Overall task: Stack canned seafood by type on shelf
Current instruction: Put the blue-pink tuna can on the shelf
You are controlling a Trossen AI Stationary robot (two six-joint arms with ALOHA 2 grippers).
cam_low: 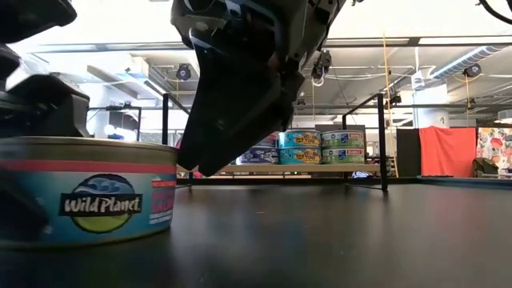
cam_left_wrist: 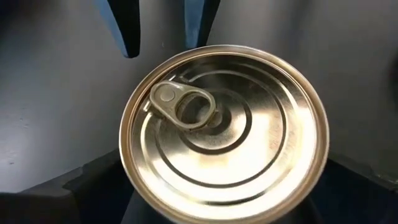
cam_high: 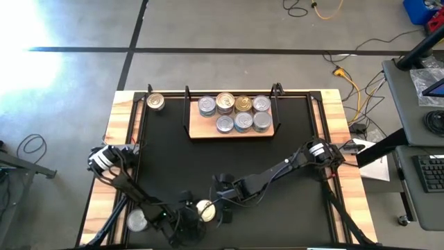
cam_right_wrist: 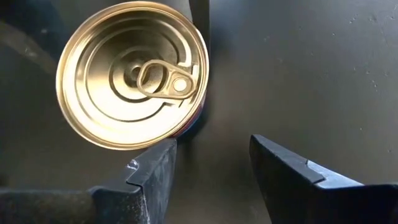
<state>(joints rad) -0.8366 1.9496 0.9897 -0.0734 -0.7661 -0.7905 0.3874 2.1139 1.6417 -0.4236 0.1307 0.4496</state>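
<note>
A gold-lidded tin (cam_high: 205,208) with a pull tab (cam_left_wrist: 183,106) stands upright on the black table near its front edge; its side carries a blue label (cam_low: 100,204). My left gripper (cam_high: 196,215) is open, with both fingers at one edge of this tin and the lid filling its wrist view. My right gripper (cam_right_wrist: 214,168) is open with nothing between its fingers, and hangs slanting down just to the tin's right. The shelf (cam_high: 198,129) stands at the far middle and carries several tins (cam_high: 236,112) in two rows. My right gripper has one fingertip (cam_right_wrist: 158,152) right beside the gold-lidded tin's side wall (cam_right_wrist: 186,127), slanting down from the table's right. I cannot tell whether it touches the tin.
A single tin (cam_high: 154,102) stands at the table's far left corner. A silver-lidded tin (cam_high: 137,220) stands near the front left, beside the left arm. Black table surface lies bare between the shelf and the grippers. Wooden edges (cam_high: 116,128) border the table.
</note>
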